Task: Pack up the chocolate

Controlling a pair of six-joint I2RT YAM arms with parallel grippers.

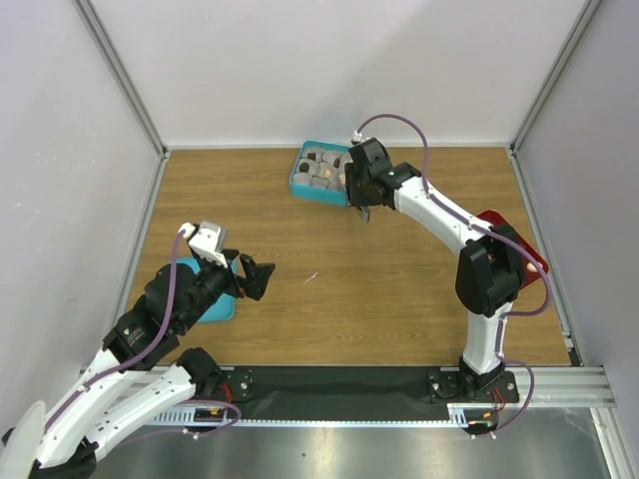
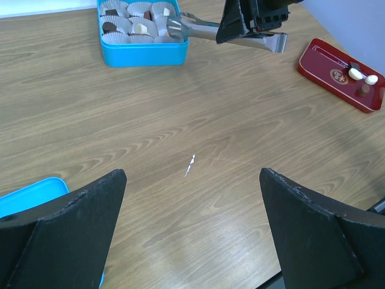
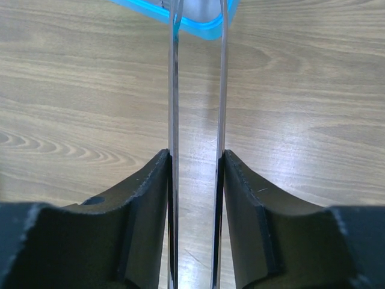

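Note the right gripper (image 1: 353, 186) at the far side of the table (image 1: 399, 289), clamped on the tweezers (image 2: 204, 27) near mid-length, with the two blades standing a narrow gap apart in the right wrist view. Treat the tips as unverified: poised over the right side of the teal box (image 2: 144, 55), too small to show any piece between them.

Locate the chocolate (image 2: 139, 28) in two places: dark and pale pieces seated in paper cups (image 2: 137, 9) inside the box, and a few loose pieces (image 2: 359, 74) on the red tray (image 2: 325, 69) at the right edge.

Judge the next pick as coming from the tray. Read the long axis of the tweezers as pointing from the gripper into the box, away from the tray — hence a swing back to the right. Assign to the right arm, by far the nearer.

Note the left gripper (image 2: 192, 174), fingers wide apart and empty, hovering near the teal lid (image 1: 215, 307), well apart from box and tray. Disregard the small white scrap (image 2: 190, 165) mid-table. Watch the box rim and cup edges — likely snag points for the tips.
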